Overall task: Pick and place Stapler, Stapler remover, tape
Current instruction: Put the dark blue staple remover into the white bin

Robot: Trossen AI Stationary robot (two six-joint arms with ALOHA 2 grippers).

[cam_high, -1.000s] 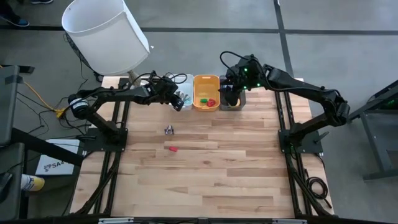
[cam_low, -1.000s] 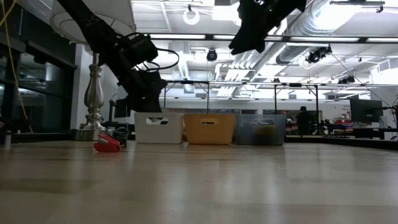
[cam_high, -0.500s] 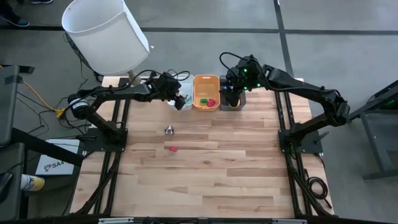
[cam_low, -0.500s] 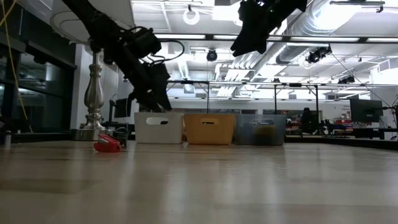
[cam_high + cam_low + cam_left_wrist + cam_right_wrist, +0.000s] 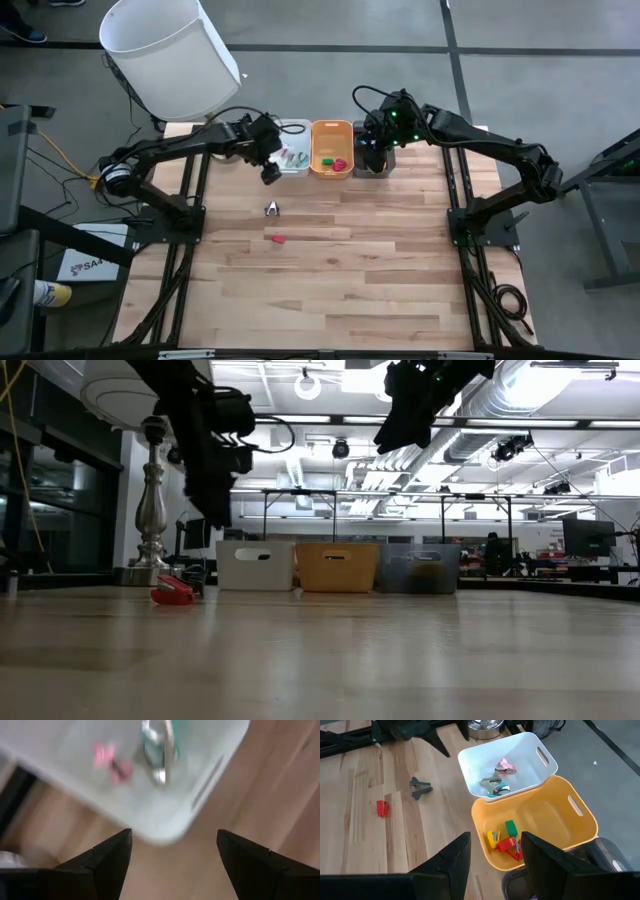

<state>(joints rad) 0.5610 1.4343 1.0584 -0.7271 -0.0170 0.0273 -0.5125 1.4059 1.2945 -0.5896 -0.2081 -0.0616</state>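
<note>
My left gripper (image 5: 175, 837) is open and hangs beside the white bin's (image 5: 293, 160) left near corner, above the table (image 5: 268, 170). The left wrist view shows a pink stapler remover (image 5: 111, 762) and a green-grey stapler remover (image 5: 159, 750) lying on that bin's floor. A grey stapler remover (image 5: 271, 209) and a small red stapler (image 5: 278, 240) lie on the table nearer to me. My right gripper (image 5: 492, 840) is open over the grey bin (image 5: 373, 162). The yellow bin (image 5: 580, 827) holds red, green and yellow staplers (image 5: 506, 840). No tape roll shows.
Three bins stand in a row at the far edge: white, yellow (image 5: 337, 567), grey (image 5: 418, 568). A lamp with a white shade (image 5: 170, 55) stands past the table's far left corner. Bare wood (image 5: 340, 290) spreads over the middle and near part of the table.
My left gripper has drawn back from over the white bin toward the table's left and near side, and it has risen, as the low view shows. My right arm has kept still.
</note>
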